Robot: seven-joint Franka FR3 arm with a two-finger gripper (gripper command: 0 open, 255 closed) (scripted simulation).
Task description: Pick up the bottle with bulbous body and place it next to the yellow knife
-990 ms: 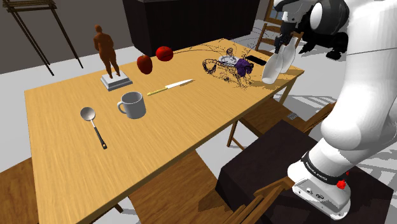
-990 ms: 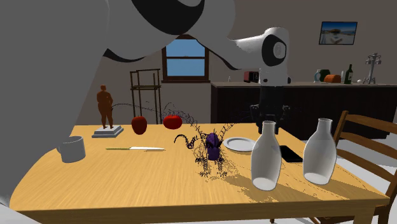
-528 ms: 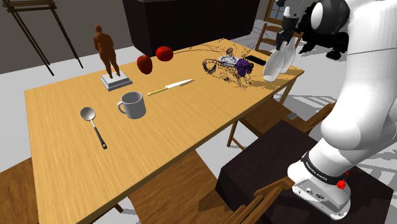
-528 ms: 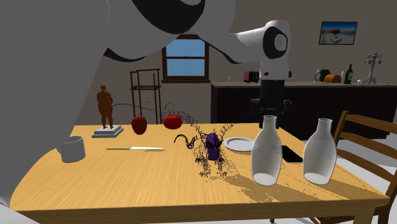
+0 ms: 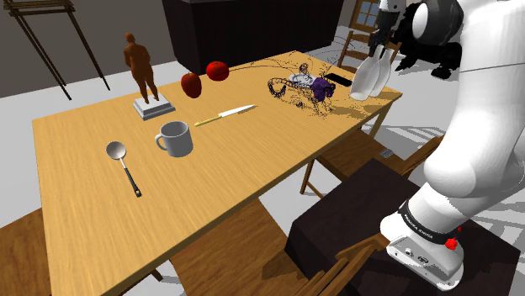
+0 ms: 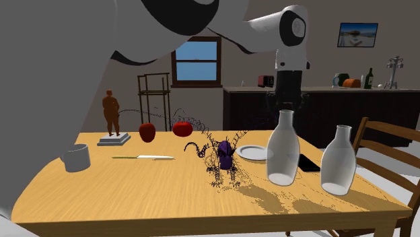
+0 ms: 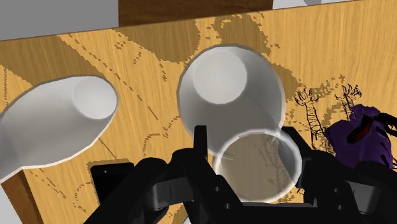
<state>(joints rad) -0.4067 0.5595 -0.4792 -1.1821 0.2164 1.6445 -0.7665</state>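
End effector is pinching the neck of the white bulbous-bodied bottle from above. The bottle stays upright and looks to hang just clear of the light wooden table, near its right end in the second exterior view. Neck grip makes sense imo, the body's way too fat for those fingers. Two white bottles total; the other white bottle stands just beside it. One yellow-handled knife, well apart, and one grey mug.
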